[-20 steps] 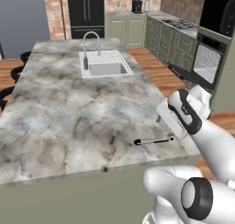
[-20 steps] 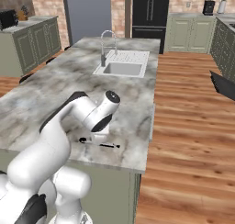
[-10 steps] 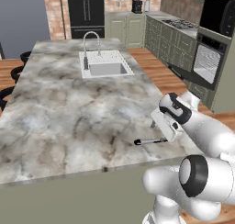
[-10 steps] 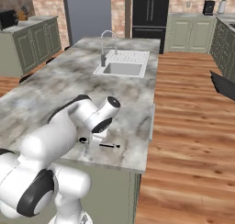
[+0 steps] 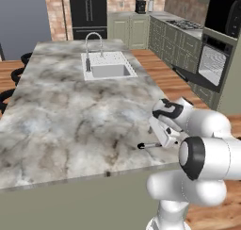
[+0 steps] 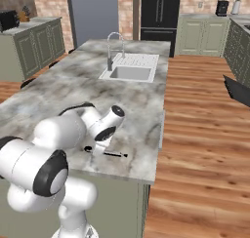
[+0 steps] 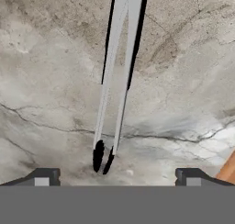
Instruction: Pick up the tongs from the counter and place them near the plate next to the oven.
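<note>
- The counter (image 5: pixel 70 111) is marbled stone, grey and tan, with thin dark veins.
- The tongs (image 7: pixel 117 71) have pale grey metal arms with dark edges, and the tips are black.
- The sink (image 5: pixel 107 71) is white, and the tap (image 5: pixel 92 47) is steel grey.
- The oven (image 5: pixel 214 66) is black, in sage-green cabinets (image 5: pixel 181 45).
- The floor (image 6: pixel 200 134) is warm brown wood.
- The fridge (image 6: pixel 161 12) is black.

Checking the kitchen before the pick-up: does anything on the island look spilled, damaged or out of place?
Nothing stands out. The tongs lie flat and whole on the marbled counter, close to its near edge but fully on it. The open pincer hangs above the middle of their arms. No spill shows on the stone near the sink.
</note>
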Tool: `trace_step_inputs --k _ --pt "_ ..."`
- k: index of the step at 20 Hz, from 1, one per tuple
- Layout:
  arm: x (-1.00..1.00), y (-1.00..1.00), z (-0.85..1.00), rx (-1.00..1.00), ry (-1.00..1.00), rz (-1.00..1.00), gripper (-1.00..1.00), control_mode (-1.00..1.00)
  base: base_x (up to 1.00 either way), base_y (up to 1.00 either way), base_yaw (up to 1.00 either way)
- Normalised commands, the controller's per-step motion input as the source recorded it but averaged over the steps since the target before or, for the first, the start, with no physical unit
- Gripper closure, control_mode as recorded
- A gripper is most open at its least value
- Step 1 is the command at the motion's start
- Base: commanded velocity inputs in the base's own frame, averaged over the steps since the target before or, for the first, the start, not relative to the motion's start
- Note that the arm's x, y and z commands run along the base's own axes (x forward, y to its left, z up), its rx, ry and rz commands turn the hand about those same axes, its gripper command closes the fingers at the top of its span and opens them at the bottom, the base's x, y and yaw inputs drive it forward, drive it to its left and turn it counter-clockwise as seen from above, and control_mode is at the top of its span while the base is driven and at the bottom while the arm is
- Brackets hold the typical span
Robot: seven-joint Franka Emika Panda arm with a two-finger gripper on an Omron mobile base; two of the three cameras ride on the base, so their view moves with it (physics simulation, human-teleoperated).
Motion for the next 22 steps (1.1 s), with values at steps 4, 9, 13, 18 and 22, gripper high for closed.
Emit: trace_step_inputs --k 4,9,13,18,22 --pt "0.15 0.07 -0.27 0.0 0.01 -0.01 -1.0 -1.0 0.0 0.0 0.0" --pt "0.17 0.09 -0.34 0.0 0.04 0.0 -1.0 -1.0 0.0 0.0 0.0" --pt "0.27 0.12 -0.31 0.0 0.05 0.0 -1.0 -1.0 0.0 0.0 0.0" --pt "0.2 0.05 -0.21 0.0 0.02 0.0 -1.0 -1.0 0.0 0.0 0.0" --pt "0.11 0.01 -0.31 0.0 0.06 0.0 -1.0 -1.0 0.0 0.0 0.0"
